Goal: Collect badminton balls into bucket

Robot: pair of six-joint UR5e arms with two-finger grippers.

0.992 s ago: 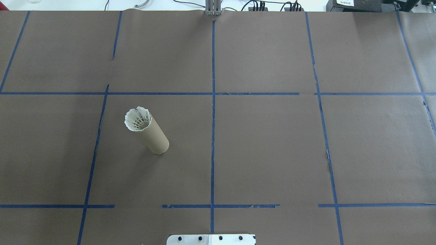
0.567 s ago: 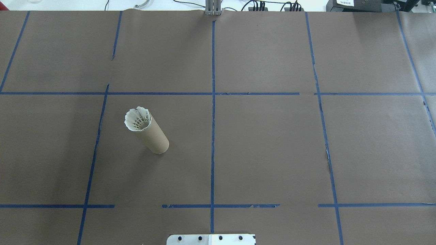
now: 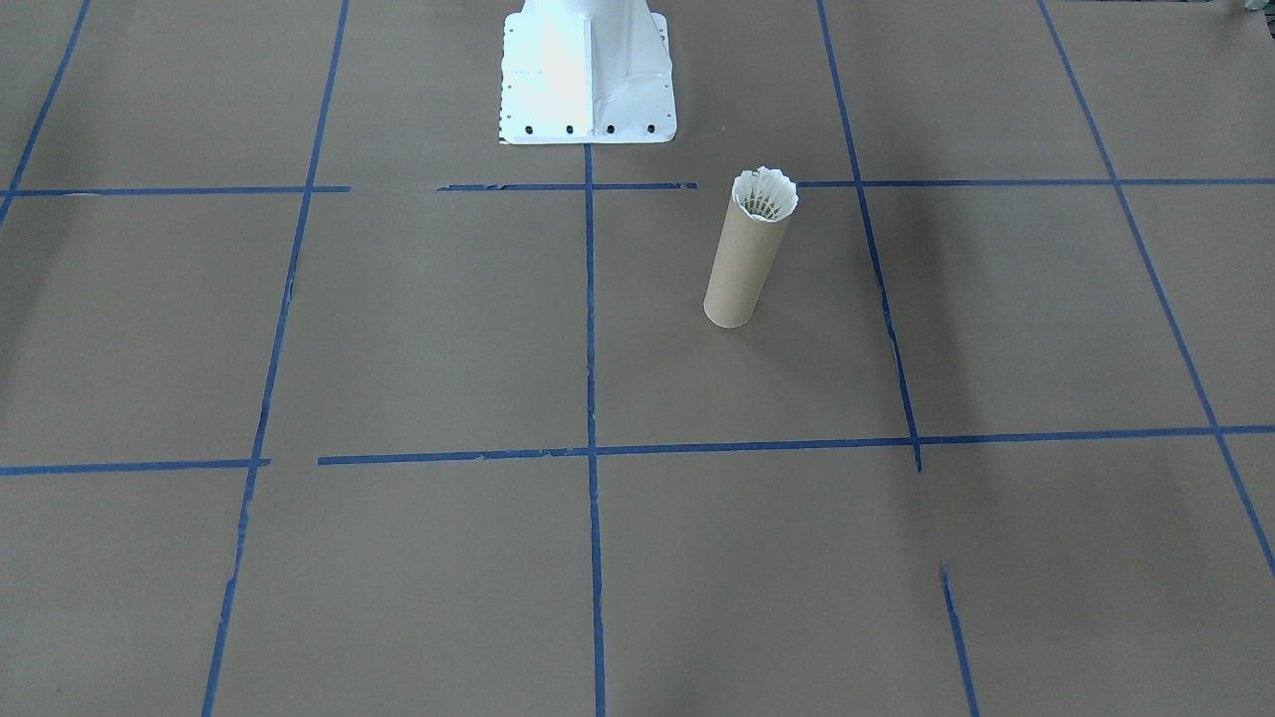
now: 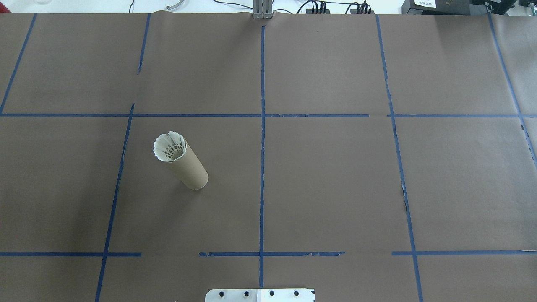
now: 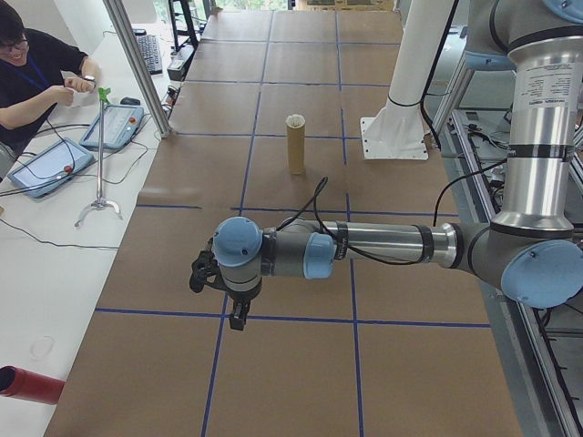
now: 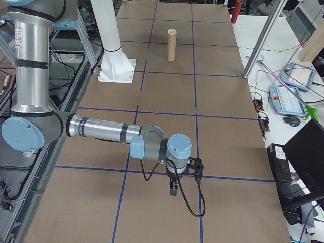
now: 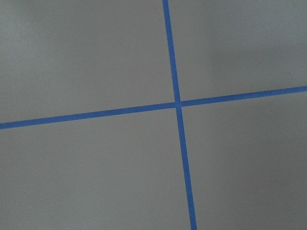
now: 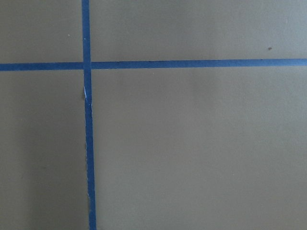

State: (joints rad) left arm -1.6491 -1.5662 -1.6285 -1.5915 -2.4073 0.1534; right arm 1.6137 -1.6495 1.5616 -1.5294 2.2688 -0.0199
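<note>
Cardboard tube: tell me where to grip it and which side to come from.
Grip the cardboard tube across its bare brown middle, coming in level from the side. It stands upright on the table, and the shuttlecock feathers fill and overhang its mouth, so a grasp from above would probably crush them.

No text, label, brand or number reads clearly in any view; a white label on the dark equipment beyond the worktop's far edge is too blurred to make out.

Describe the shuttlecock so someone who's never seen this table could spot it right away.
On the brown paper table gridded with blue tape, one upright cardboard tube stands left of the centre line. The shuttlecock sits in its open top, the only white feathered thing there.
</note>
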